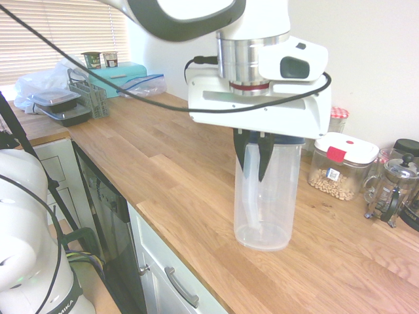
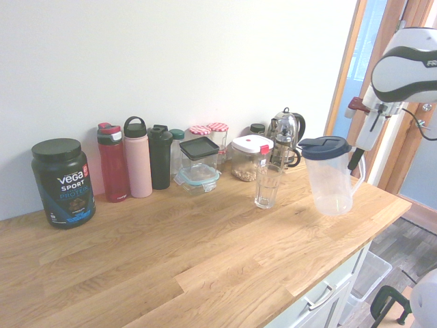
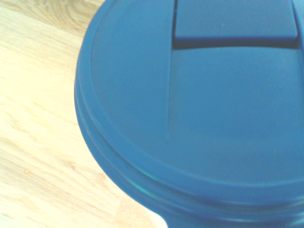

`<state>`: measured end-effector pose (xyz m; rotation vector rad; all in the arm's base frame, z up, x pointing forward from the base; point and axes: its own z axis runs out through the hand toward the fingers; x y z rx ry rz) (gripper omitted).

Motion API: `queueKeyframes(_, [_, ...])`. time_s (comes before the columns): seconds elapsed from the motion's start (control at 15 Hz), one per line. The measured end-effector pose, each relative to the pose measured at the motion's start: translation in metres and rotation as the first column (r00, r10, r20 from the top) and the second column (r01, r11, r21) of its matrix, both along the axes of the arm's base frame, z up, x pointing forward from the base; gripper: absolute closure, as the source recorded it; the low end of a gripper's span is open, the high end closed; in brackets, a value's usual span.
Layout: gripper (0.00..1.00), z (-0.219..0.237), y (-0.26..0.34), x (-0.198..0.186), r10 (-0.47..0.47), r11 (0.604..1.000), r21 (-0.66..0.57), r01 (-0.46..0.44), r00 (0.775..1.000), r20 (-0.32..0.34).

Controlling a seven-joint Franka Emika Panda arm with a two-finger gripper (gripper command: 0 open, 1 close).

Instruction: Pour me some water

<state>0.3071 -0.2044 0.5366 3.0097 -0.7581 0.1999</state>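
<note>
A clear plastic pitcher [image 1: 265, 209] with a dark blue lid [image 2: 324, 147] is held upright just above the wooden counter [image 1: 183, 163]. My gripper [image 1: 254, 160] comes down from above, its dark fingers shut on the pitcher's handle [image 2: 359, 179]. From the other side the gripper [image 2: 356, 162] sits at the pitcher's right, by the counter's end. An empty drinking glass [image 2: 268, 184] stands just left of the pitcher, a short gap apart. The blue lid [image 3: 199, 118] fills the wrist view. The pitcher looks empty.
Along the wall stand a black protein tub [image 2: 63, 181], red [image 2: 113, 162], pink [image 2: 137, 158] and dark [image 2: 160, 157] bottles, a lidded food box [image 2: 199, 164], a chickpea container [image 1: 340, 167] and a French press [image 1: 393, 190]. The counter's front edge [image 1: 163, 235] runs close by the pitcher.
</note>
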Motion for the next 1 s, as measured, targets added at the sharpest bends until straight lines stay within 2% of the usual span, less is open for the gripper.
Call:
queueKeyframes(0.2, [1.0,0.009,0.017,0.047,-0.063,0.998,-0.028,0.06,0.99,-0.127])
queueKeyframes(0.53, [1.0,0.017,0.028,0.084,-0.091,0.995,-0.063,0.076,0.951,-0.296])
queueKeyframes(0.73, [1.0,0.011,0.035,0.105,-0.097,0.994,-0.09,0.069,0.929,-0.358])
queueKeyframes(1.0, [1.0,0.016,0.044,0.125,-0.103,0.992,-0.103,0.067,0.916,-0.389])
